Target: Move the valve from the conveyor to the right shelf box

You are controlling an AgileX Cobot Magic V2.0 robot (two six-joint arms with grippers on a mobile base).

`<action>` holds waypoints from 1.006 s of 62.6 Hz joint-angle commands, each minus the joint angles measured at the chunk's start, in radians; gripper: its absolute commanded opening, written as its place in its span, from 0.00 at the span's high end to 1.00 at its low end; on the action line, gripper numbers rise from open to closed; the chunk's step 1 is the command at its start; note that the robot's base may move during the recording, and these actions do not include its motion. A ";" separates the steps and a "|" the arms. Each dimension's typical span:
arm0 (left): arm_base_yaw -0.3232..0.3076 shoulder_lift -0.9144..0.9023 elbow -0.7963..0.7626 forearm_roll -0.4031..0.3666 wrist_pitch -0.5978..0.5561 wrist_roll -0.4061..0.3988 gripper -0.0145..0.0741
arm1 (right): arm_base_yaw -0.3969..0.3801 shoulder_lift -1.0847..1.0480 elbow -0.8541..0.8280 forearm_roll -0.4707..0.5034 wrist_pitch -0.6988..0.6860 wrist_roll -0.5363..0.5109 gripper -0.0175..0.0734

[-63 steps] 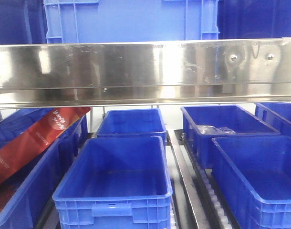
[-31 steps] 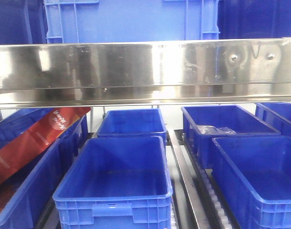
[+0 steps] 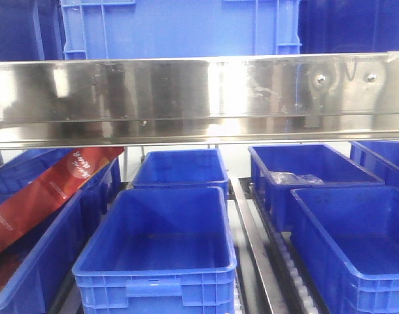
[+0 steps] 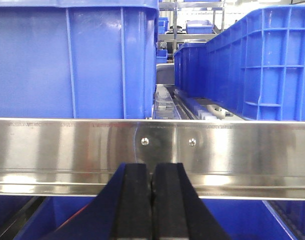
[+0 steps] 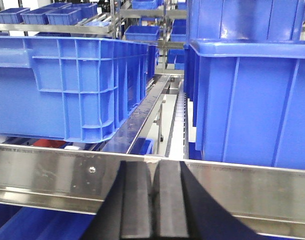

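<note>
The valve and the conveyor are out of view in every frame. My left gripper (image 4: 152, 167) is shut, its black pads pressed together with nothing seen between them, right in front of a steel shelf rail (image 4: 242, 150). My right gripper (image 5: 153, 165) is also shut and looks empty, in front of the same kind of rail (image 5: 52, 175). Neither gripper shows in the front view. That view shows open blue shelf boxes below the rail (image 3: 199, 91): a front right box (image 3: 356, 242) and a back right box (image 3: 311, 170).
A centre front box (image 3: 157, 261) and a centre back box (image 3: 180, 167) stand on roller tracks. A left box holds a red packet (image 3: 49, 190). A clear plastic bag (image 3: 294, 177) lies in the back right box. Large blue crates (image 4: 67, 60) (image 5: 252, 100) sit on the upper shelf.
</note>
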 commanded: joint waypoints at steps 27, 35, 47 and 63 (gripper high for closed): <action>-0.004 -0.005 -0.002 -0.006 -0.018 -0.005 0.96 | -0.192 -0.209 0.332 -0.011 -0.162 -0.003 0.99; -0.004 -0.005 -0.002 -0.006 -0.018 -0.005 0.96 | -0.192 -0.270 0.353 -0.018 -0.156 -0.003 0.99; -0.004 -0.005 -0.002 -0.006 -0.018 -0.005 0.96 | -0.191 -0.270 0.353 -0.044 -0.137 -0.003 0.99; -0.004 -0.005 -0.002 -0.006 -0.018 -0.005 0.96 | -0.191 -0.270 0.353 -0.044 -0.139 -0.003 0.99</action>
